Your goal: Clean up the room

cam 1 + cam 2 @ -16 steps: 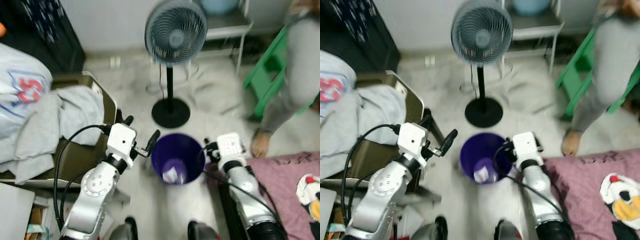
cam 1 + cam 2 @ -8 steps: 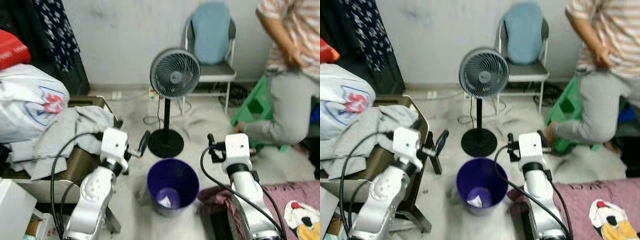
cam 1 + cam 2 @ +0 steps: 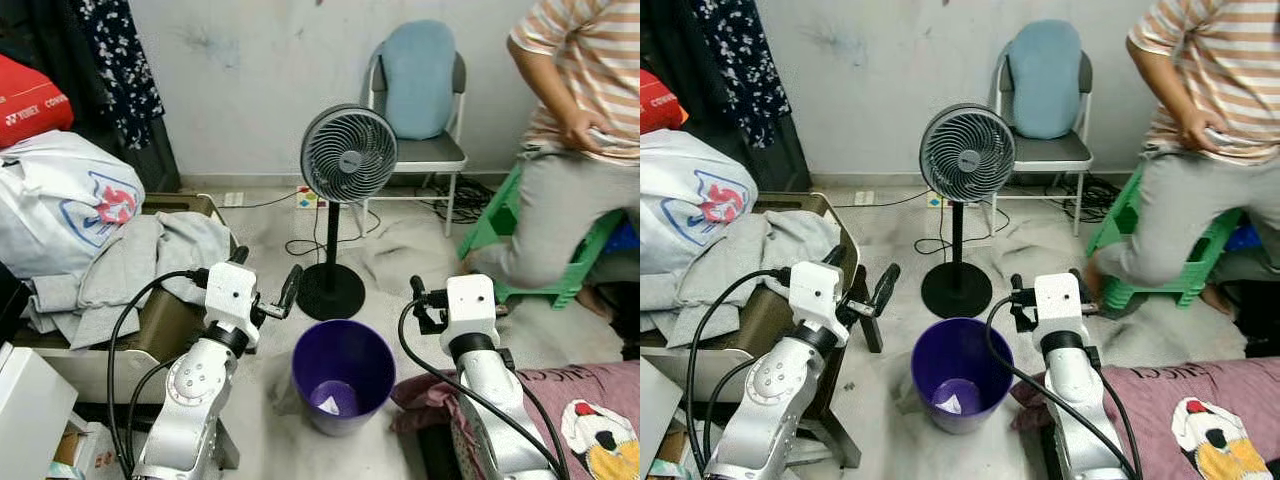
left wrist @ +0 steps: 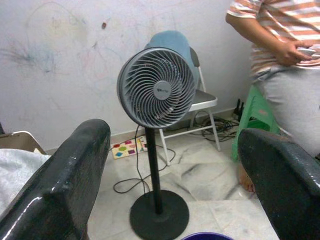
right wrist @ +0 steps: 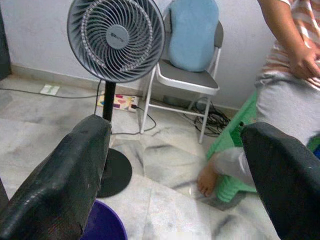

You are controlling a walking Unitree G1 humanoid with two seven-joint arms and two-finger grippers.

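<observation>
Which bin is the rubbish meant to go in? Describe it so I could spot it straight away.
Find the standing grey fan in the middle of the room; the bin sits on the floor just in front of its round black base. It is a deep purple round bucket, open-topped, with a scrap of white paper inside.

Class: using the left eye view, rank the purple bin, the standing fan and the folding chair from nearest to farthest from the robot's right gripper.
From the right gripper:
1. Purple bin, just below, towards the robot's left.
2. Standing fan, ahead on the floor, to its left.
3. Folding chair, against the back wall, behind the fan.
</observation>
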